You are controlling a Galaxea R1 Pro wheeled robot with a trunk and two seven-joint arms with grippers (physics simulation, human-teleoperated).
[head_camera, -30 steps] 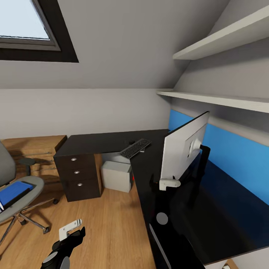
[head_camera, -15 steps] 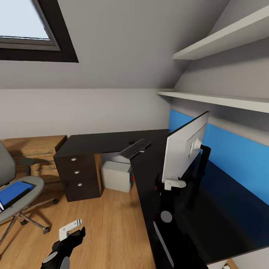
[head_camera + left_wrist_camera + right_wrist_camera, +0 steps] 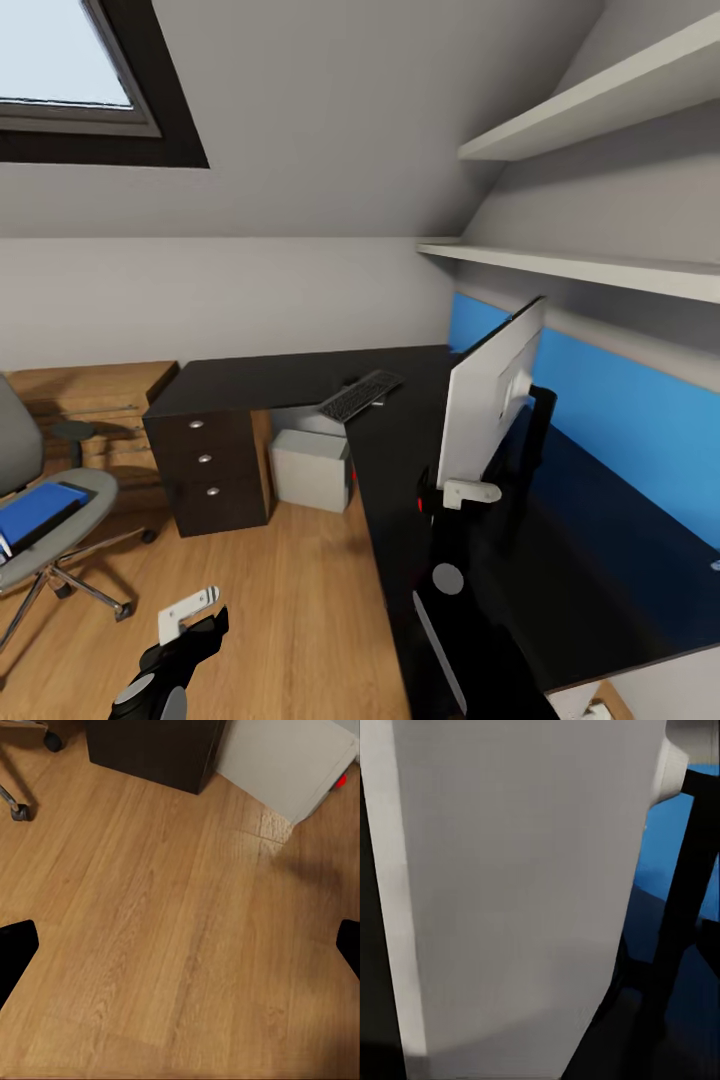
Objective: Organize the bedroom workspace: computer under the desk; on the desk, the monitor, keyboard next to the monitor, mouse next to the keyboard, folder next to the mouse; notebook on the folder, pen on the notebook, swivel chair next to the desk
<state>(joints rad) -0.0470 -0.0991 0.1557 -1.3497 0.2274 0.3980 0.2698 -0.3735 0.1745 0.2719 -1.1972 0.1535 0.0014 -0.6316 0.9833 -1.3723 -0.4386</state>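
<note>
Since the right gripper (image 3: 470,492) is open at the monitor's near lower side w/ it upright on the worktop (image 3: 400,470), a slip could topple it; left gripper (image 3: 190,610) hangs open, idle.

Monitor (image 3: 492,400) stands on the worktop (image 3: 290,380) along its right wing, near the wall-side edge. Keyboard (image 3: 360,396) lies at the worktop's inner corner, overhanging the front edge. Computer (image 3: 312,470) sits on the floor under that corner, right of the drawer unit (image 3: 205,465). Swivel chair (image 3: 45,515) is well left of the worktop, folder (image 3: 35,510) on its seat.
</note>
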